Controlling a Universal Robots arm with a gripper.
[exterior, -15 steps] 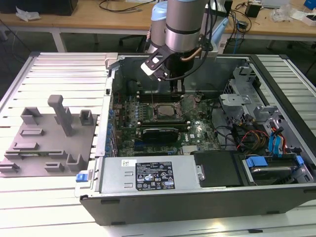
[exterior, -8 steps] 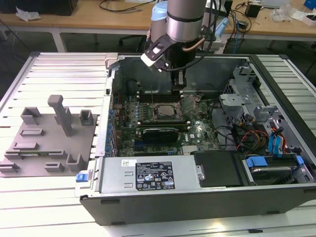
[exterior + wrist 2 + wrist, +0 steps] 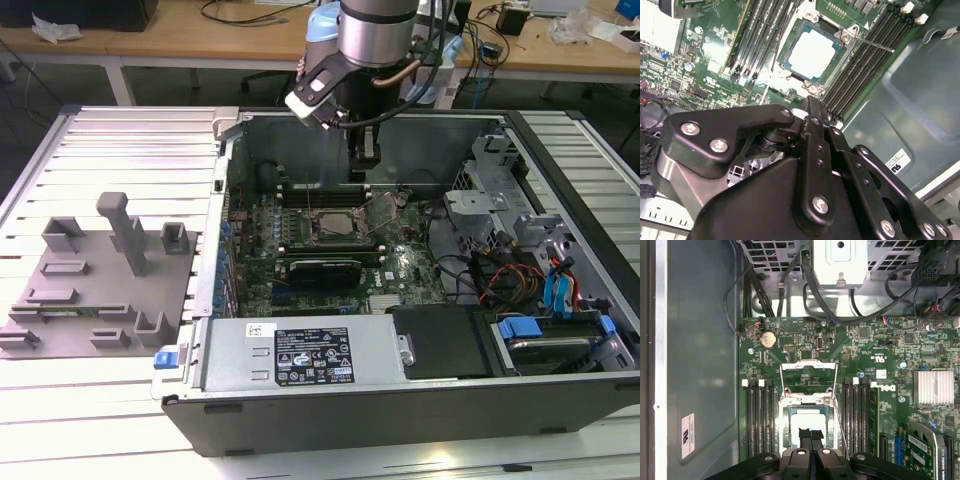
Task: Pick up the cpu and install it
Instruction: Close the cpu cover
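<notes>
Grey plastic, the fixture plate with upright blocks (image 3: 70,290) lay at the exterior view's left, outside the black metal computer case (image 3: 400,420) and well apart from your work. Inside, on the green motherboard (image 3: 400,265), the small square silver-topped cpu (image 3: 334,228) lay flat in its black-framed socket. In both wrist views it sat square within the frame (image 3: 812,52) (image 3: 807,424), so I judged the placing done.

Your black two-finger gripper (image 3: 810,432) hung above the chip and apart from it, jaws drawn together with nothing between them. The hinged metal load frame (image 3: 807,371) stood swung open just beyond the socket, which left the chip bare from above.

Black memory slots (image 3: 757,415) flanked the socket on both sides, so your free lane was straight up. At the exterior view's right, the grey drive cage (image 3: 490,200) and loose cables (image 3: 560,290) crowded the case wall, leaving you little room there.
</notes>
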